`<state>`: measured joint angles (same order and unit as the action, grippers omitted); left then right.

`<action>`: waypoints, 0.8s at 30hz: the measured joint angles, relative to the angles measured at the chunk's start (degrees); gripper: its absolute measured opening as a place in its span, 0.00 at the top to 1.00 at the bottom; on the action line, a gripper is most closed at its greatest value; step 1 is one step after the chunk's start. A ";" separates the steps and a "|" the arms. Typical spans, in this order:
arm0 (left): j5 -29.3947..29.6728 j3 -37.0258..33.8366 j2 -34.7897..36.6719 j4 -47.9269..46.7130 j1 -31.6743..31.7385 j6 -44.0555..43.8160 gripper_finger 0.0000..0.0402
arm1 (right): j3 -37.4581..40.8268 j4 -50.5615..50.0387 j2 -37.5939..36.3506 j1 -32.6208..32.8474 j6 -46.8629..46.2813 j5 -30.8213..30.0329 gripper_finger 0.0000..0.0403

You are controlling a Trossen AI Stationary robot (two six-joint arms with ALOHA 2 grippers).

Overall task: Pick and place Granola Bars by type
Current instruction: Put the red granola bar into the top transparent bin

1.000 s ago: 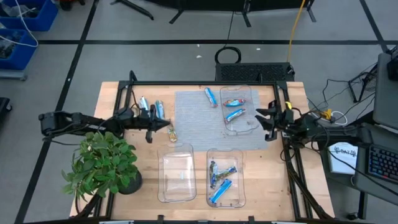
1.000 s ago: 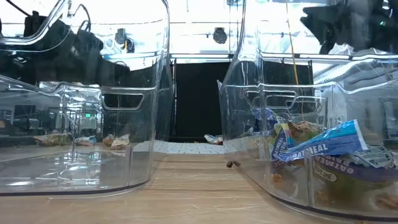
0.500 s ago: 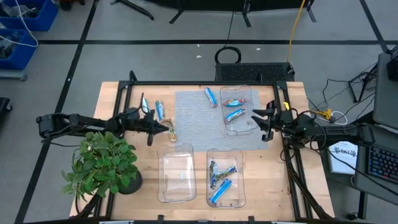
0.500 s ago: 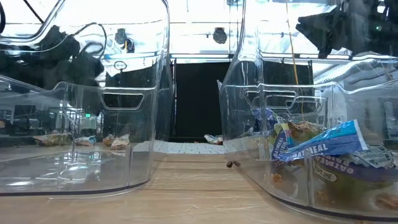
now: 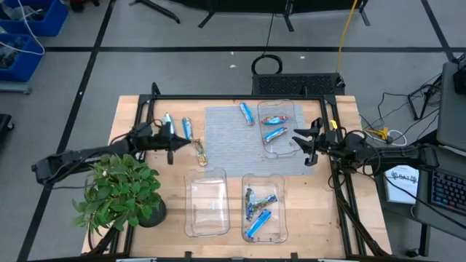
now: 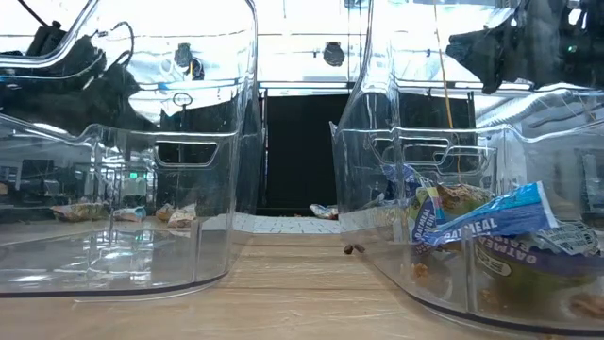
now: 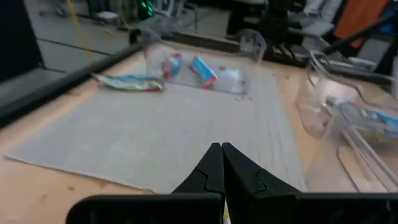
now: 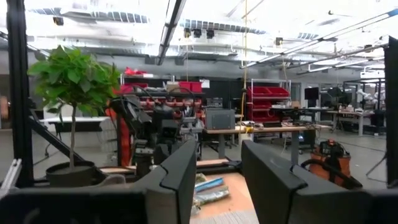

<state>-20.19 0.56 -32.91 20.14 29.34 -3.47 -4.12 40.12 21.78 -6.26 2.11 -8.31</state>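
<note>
Granola bars lie in several places. Two blue ones [image 5: 178, 125] and a tan one [image 5: 198, 152] lie flat on the wood at the left. A blue one [image 5: 246, 113] lies on the grey mat [image 5: 233, 145]. A red and a blue one [image 5: 274, 127] lie in the far clear tray [image 5: 291, 149]. Several more [image 5: 258, 207] fill the near right tray [image 5: 280, 233]. My left gripper [image 5: 188, 143] is shut and empty, just left of the tan bar. My right gripper [image 5: 298, 142] hovers open and empty at the far tray's right side.
An empty clear tray [image 5: 191, 218] stands near the front, left of the filled one. A potted plant [image 5: 120, 193] sits at the near left corner under my left arm. A black frame [image 5: 240, 97] runs along the table's far and side edges.
My left arm has drawn back toward the table's left edge, and its gripper has tipped up toward level while staying shut. The bars and trays lie as before.
</note>
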 joint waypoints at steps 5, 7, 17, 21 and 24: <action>4.47 0.02 6.83 -4.59 0.00 -1.58 1.00 | -0.07 -2.36 0.52 -0.02 0.14 -11.00 0.71; 7.88 0.02 9.06 -8.30 0.00 -2.85 1.00 | -1.41 -6.65 1.86 -0.03 0.26 -16.07 0.71; 12.92 0.06 14.92 -13.49 -2.24 -5.05 1.00 | -36.31 -39.98 30.31 -1.80 -1.84 -16.75 0.71; 13.32 0.07 15.13 -13.67 -2.93 -4.34 1.00 | -54.62 -56.04 46.02 -6.61 -1.68 -9.95 0.71; 15.68 0.07 15.10 -14.38 -3.19 -4.37 1.00 | -66.80 -65.10 56.54 -10.15 -1.21 -3.18 0.71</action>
<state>-4.51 0.62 -17.80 5.75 26.15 -7.84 -70.92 -24.98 78.32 -16.41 0.90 -11.49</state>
